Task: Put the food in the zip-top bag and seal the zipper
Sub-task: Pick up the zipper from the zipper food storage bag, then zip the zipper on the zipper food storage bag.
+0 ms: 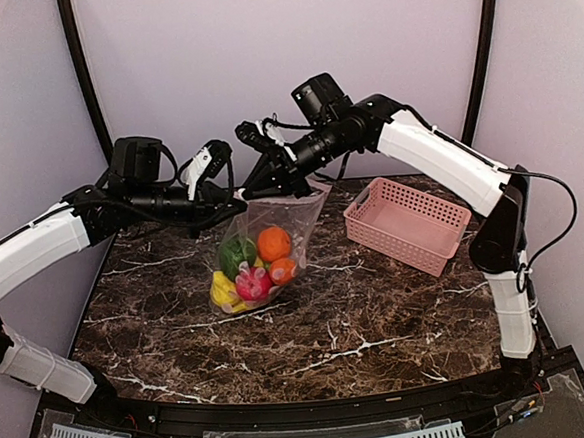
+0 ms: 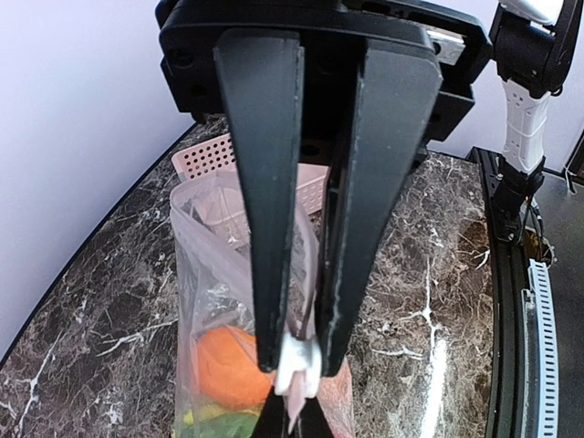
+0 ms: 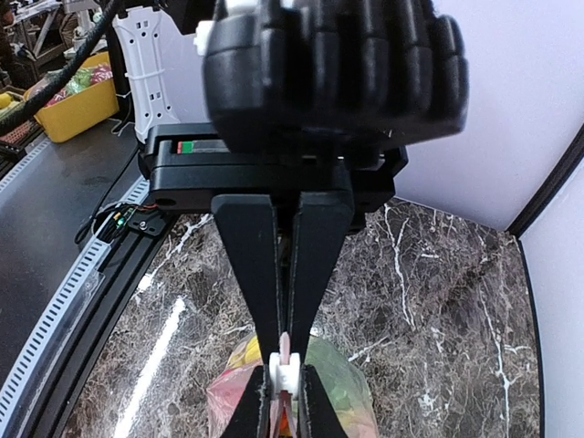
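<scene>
- The left fingers (image 2: 269, 228) are closed on the zipper (image 2: 297, 370).
- The right fingers (image 3: 257, 274) pinch the same strip.
- The zip-top bag (image 1: 277, 225) hangs upright between both arms, its bottom on the marble surface (image 1: 379, 313), with the food (image 1: 251, 272) inside.

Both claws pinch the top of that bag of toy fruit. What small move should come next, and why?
Probably slide the right gripper along the zipper, away from the left gripper. The food is already inside the zip-top bag, and both sets of jaws pinch the strip close together, so a sideways pass should press it shut.
</scene>
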